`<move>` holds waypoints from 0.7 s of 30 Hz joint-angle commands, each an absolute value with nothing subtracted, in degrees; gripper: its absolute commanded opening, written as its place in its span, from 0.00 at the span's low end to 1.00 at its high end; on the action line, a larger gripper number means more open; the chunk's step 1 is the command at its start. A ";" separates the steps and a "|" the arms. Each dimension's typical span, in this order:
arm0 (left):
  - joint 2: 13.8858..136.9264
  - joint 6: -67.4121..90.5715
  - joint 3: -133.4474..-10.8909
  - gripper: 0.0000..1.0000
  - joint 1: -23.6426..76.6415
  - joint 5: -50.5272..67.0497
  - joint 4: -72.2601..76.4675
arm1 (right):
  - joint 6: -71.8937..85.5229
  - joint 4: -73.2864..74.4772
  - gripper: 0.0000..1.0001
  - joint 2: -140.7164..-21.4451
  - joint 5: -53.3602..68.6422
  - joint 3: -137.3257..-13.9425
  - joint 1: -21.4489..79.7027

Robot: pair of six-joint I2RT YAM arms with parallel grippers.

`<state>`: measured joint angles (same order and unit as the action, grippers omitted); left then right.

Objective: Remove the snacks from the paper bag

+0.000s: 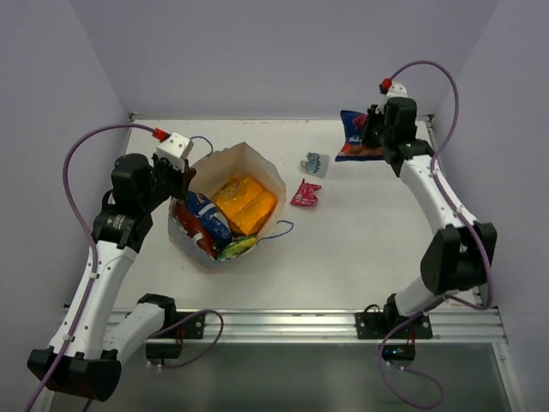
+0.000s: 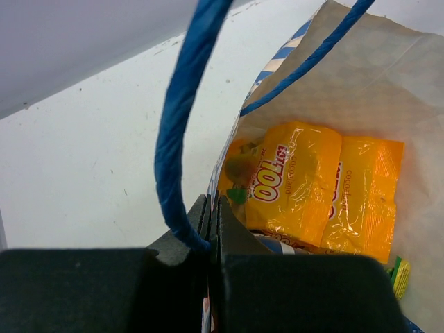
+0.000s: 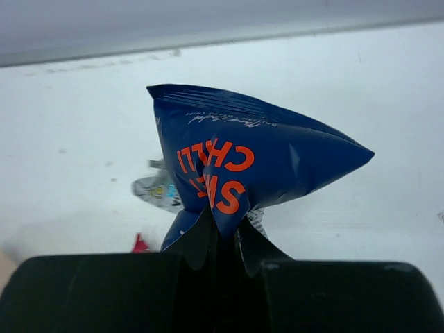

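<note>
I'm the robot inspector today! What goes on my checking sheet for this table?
Surface: white table, faint scuffs.
Job's things: white paper carrier bag with blue cord handles, open; two orange foil packets, a blue-white packet and a green packet inside; tiny pink packet and tiny silvery-teal packet out on the table.
Clutter: nothing seen.
Grippers: left gripper shut on the bag's rim; right gripper shut on a dark blue foil packet.
Cables: purple cables loop up on both sides.
Surroundings: plain pale walls.

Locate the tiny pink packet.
In the top view, the pink packet lies on the table just right of the paper bag, beside the silvery-teal packet.
</note>
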<state>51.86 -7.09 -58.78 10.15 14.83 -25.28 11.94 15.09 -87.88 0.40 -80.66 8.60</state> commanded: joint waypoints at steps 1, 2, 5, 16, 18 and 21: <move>52.12 -7.64 -63.98 0.00 10.02 17.66 -19.60 | 14.33 9.32 0.00 -95.60 2.90 -82.43 5.10; 52.38 -8.08 -64.25 0.00 10.02 17.93 -19.51 | 14.41 9.40 0.00 -100.41 2.73 -84.27 4.14; 53.00 -9.05 -64.69 0.00 10.02 19.42 -18.46 | 14.68 9.58 0.03 -108.16 3.07 -88.13 2.82; 53.09 -12.04 -63.90 0.00 10.02 24.61 -16.52 | 14.42 14.95 0.83 -95.04 10.62 -84.22 4.39; 53.17 -12.04 -63.90 0.00 10.02 24.52 -16.52 | 13.63 15.55 0.85 -88.71 12.39 -79.99 8.94; 53.26 -11.95 -63.98 0.00 10.02 24.43 -16.61 | 12.13 16.79 0.86 -75.89 9.95 -76.91 19.57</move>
